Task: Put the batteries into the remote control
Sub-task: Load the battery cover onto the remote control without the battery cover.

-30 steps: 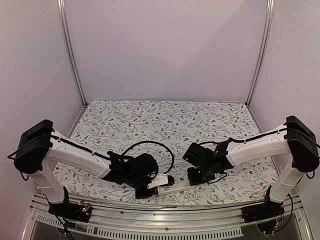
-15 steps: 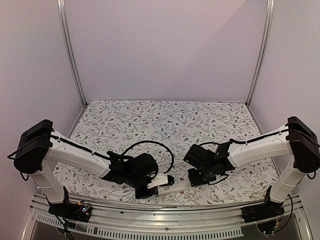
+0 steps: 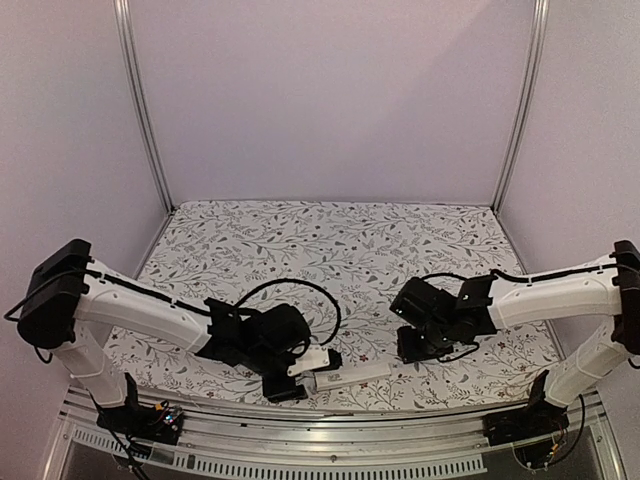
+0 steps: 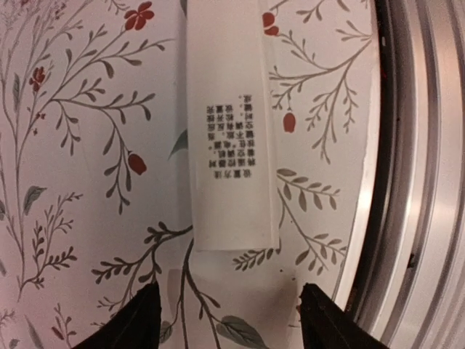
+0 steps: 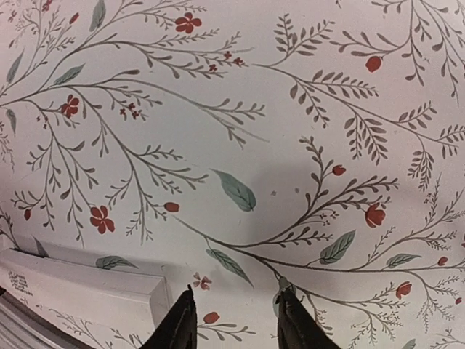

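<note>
The remote control [image 3: 350, 377] is a slim white bar lying flat on the flowered cloth near the front edge. In the left wrist view the remote control [image 4: 231, 123] shows small printed text, and its near end lies just beyond my fingertips. My left gripper [image 3: 298, 378] [image 4: 234, 323] is open, with only cloth between its fingers. My right gripper [image 3: 413, 350] [image 5: 234, 321] is also open over bare cloth, to the right of the remote control [image 5: 80, 291] and apart from it. The batteries are out of view.
The table's metal front rail [image 4: 407, 182] [image 3: 320, 440] runs close beside the remote. A black cable [image 3: 300, 288] loops above the left wrist. Aluminium frame posts [image 3: 140, 110] stand at the back corners against the plain walls.
Both grippers have opened near the remote, which now lies on the cloth. The right arm has drawn back to the right, and the left gripper has backed off slightly to the left.
</note>
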Available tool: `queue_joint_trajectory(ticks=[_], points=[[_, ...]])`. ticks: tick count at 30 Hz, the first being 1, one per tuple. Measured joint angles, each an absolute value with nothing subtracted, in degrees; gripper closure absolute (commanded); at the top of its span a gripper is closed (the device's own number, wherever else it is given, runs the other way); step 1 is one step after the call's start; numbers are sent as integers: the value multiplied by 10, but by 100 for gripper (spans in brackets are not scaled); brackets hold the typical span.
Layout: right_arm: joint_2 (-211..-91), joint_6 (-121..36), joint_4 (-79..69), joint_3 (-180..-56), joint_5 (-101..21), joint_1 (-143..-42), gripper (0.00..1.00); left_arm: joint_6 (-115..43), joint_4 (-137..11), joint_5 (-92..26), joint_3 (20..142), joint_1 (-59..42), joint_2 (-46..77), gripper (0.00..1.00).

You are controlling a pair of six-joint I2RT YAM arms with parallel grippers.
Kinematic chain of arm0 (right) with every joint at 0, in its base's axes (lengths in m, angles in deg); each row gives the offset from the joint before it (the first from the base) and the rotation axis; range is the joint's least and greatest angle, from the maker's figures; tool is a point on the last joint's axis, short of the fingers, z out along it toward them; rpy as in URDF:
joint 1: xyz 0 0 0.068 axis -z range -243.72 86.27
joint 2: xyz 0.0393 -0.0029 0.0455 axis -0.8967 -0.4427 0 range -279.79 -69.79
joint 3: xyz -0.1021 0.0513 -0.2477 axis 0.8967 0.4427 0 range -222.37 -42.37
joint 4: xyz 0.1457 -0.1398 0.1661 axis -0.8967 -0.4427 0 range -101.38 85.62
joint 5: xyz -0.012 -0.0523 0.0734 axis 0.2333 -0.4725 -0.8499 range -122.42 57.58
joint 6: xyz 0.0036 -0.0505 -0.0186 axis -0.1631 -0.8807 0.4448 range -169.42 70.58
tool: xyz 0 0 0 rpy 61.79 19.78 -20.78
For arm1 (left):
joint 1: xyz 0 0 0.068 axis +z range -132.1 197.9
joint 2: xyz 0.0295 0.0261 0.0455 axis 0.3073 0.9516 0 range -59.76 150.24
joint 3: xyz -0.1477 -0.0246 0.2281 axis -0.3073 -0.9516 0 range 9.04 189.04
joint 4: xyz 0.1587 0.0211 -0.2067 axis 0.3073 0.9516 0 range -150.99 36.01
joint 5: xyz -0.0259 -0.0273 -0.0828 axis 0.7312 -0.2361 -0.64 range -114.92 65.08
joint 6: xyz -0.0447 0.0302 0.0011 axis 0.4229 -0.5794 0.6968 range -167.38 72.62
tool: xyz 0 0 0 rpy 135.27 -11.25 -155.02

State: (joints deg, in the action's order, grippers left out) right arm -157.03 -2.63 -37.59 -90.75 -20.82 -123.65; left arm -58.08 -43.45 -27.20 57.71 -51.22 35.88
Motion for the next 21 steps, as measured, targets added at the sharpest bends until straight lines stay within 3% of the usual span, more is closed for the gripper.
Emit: queue_joint_trajectory(ticks=[4, 7, 9, 11, 21], points=[[-1491, -25, -374, -885, -212, -1236, 36, -578, -434, -272, 573, -512, 305, 19], [-1435, -22, -344, -862, -234, -1233, 16, -585, -474, -270, 560, -512, 271, 18], [-1403, -25, -304, -834, -263, -1225, 11, -588, -501, -272, 553, -512, 271, 18], [-1384, -25, -270, -802, -295, -1215, 12, -592, -526, -277, 544, -512, 281, 18], [-1422, -25, -149, -745, -399, -1195, 49, -607, -577, -330, 522, -504, 335, 25]])
